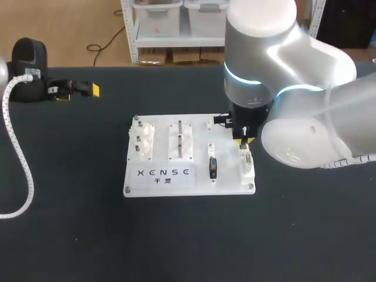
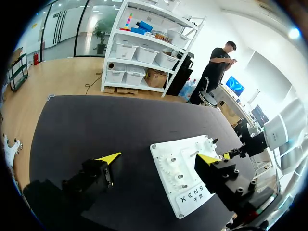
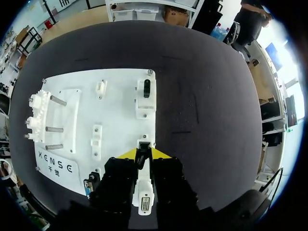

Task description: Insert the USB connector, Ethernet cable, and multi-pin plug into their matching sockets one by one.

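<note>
A white socket board (image 1: 226,176) (image 3: 120,106) (image 2: 166,151) lies mid-table. My right gripper (image 1: 244,138) (image 3: 142,154) stands over the board's right side. It is shut on a small dark plug (image 3: 141,158) whose tip is at a white socket (image 3: 143,143); I cannot tell the plug's kind. A white multi-pin connector (image 1: 247,158) (image 3: 144,198) sits on its block just under that gripper's body. Another black connector (image 1: 212,167) stands in the middle block. My left gripper (image 1: 79,92) (image 2: 159,159) is open and empty at the table's far left, away from the board.
White gears and pegs (image 1: 143,140) (image 3: 41,120) fill the board's left part. A block with a black plug (image 3: 146,91) lies ahead of the right gripper. A white ribbed hose (image 1: 20,153) trails along the left side of the dark table (image 1: 176,235).
</note>
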You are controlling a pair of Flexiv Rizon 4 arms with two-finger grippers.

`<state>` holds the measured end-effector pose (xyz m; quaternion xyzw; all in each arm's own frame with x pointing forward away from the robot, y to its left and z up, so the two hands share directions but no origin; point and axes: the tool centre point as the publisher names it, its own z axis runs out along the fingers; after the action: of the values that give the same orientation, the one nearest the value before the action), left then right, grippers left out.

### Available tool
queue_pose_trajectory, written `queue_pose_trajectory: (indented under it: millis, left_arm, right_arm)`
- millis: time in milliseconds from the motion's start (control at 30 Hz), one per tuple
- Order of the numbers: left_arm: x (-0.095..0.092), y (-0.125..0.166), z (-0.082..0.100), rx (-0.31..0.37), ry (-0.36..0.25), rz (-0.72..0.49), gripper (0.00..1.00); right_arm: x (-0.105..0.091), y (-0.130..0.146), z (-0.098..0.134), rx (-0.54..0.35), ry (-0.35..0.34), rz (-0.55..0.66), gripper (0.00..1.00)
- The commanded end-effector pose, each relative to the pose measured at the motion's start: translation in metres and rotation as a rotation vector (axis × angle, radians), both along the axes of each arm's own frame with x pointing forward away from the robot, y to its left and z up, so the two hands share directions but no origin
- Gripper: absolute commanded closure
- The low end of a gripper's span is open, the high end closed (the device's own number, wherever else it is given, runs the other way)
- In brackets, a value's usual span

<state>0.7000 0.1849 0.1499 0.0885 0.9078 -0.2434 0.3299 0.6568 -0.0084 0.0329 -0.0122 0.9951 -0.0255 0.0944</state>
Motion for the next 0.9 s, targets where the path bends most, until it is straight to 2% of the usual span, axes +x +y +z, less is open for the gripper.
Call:
queue_pose_trajectory:
  millis: [33, 433, 900]
  left_arm:
    - [0.000, 0.000, 0.000, 0.000, 0.000, 0.000, 0.00]
    - [0.000, 0.000, 0.000, 0.000, 0.000, 0.000, 0.00]
    - [0.000, 0.000, 0.000, 0.000, 0.000, 0.000, 0.00]
  right_arm:
    - [0.000, 0.000, -0.004, -0.001, 0.003, -0.004, 1.00]
    - [0.000, 0.003, -0.002, 0.011, 0.003, -0.009, 1.00]
    - [0.000, -0.007, -0.008, -0.013, 0.009, -0.039, 1.00]
